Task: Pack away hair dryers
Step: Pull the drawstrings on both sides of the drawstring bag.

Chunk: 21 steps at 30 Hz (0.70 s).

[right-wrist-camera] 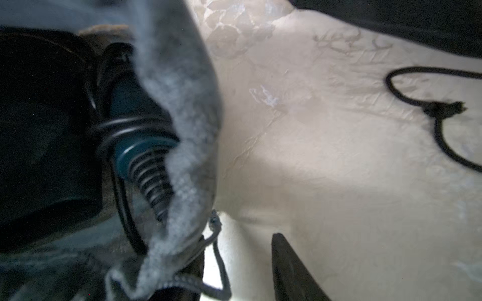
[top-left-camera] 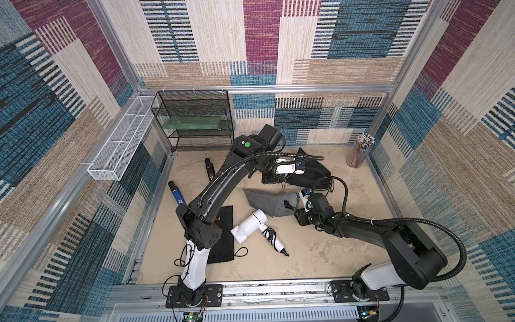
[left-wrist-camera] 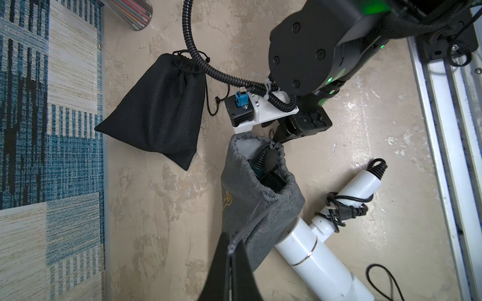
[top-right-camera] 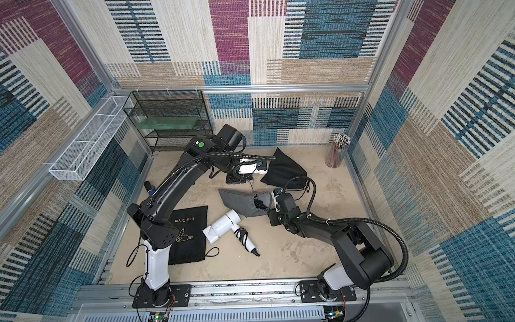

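Two hair dryers show. The white dryer (top-left-camera: 250, 226) (top-right-camera: 223, 226) (left-wrist-camera: 315, 250) lies bare on the table (top-left-camera: 320, 251) near the centre. Its handle points near and right, with its black cord bundled around it. The teal dryer (left-wrist-camera: 257, 166) (right-wrist-camera: 135, 153) sits inside the grey pouch (top-left-camera: 264, 200) (top-right-camera: 237, 200) (left-wrist-camera: 250, 208) (right-wrist-camera: 182, 104). Its dark barrel, handle end and ribbed cord sleeve show at the pouch's open mouth, which faces right. The grey pouch lies mid-table, just beyond the white dryer. In the left wrist view its fabric overlaps the rear of the white barrel.

The left gripper (top-left-camera: 282, 180) (top-right-camera: 252, 182) (left-wrist-camera: 230, 263) hangs over the far side of the grey pouch. Its jaws are together, pinching the drawstring (left-wrist-camera: 230, 246), which runs down to the pouch's rim.

The right gripper (top-left-camera: 298, 207) (top-right-camera: 270, 209) (right-wrist-camera: 237, 242) sits low at the pouch's mouth with its jaws apart. One finger is against the rim and the other stands over bare table. A loop of cord hangs in the gap and nothing is clamped.

Farther back and to the right lies a black pouch (top-left-camera: 315, 172) (top-right-camera: 284, 170) (left-wrist-camera: 161, 104), drawn shut and bulging; what it holds is hidden. A flat pouch (top-left-camera: 224, 245) (top-right-camera: 189, 234) printed "Hair Dryer" lies near and left, partly under the left arm. Two stick gadgets (top-left-camera: 209, 168) (top-left-camera: 177, 192) lie by the left wall.
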Each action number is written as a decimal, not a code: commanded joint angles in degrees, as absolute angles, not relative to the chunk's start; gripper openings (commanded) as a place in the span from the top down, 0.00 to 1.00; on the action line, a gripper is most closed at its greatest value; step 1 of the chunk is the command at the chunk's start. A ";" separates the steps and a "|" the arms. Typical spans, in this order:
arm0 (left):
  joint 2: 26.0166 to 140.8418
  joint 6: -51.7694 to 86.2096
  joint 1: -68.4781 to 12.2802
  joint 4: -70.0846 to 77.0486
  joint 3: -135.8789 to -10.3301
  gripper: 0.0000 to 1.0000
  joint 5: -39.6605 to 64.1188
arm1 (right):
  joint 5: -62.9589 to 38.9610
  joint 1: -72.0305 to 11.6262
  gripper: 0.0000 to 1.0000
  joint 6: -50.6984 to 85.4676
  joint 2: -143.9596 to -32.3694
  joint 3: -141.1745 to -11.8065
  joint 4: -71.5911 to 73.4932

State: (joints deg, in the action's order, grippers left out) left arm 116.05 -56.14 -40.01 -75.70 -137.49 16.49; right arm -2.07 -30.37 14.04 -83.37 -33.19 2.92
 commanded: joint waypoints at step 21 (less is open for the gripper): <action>112.94 -58.53 -39.99 -79.63 -138.63 1.00 20.88 | -4.66 -30.05 0.97 8.99 -84.60 -30.67 25.43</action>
